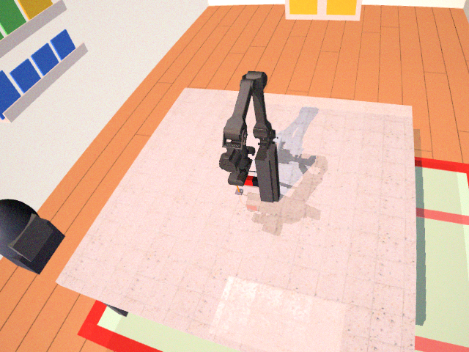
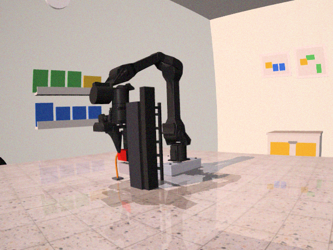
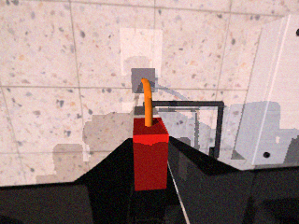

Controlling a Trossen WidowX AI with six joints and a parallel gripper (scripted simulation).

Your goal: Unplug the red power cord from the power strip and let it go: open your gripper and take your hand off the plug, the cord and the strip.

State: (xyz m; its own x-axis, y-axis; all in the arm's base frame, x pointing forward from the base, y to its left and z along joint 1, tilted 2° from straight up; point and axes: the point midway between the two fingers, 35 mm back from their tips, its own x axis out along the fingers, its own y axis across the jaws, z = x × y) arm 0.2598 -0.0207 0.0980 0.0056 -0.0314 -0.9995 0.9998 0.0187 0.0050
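Note:
The red plug (image 1: 248,181) (image 2: 123,156) (image 3: 149,165) is level above the table. Its orange cord (image 2: 116,165) (image 3: 148,105) runs from its outer end down to a small grey plate (image 1: 239,191) (image 2: 117,178) (image 3: 135,86). My gripper (image 2: 122,149) (image 3: 149,142) points down, shut on the plug, one finger against each side. A black part (image 1: 255,182) adjoins the plug's inner end, beside a tall black double post (image 1: 267,170) (image 2: 148,134). The strip cannot be told clearly from this post, and the plug's contacts are hidden.
A thin black ladder-like rail (image 2: 161,139) stands behind the post. A thin black bracket (image 3: 187,104) is right of the cord in the wrist view. The arm's pale base block (image 2: 182,166) (image 3: 276,93) is close by on the speckled table (image 1: 170,227).

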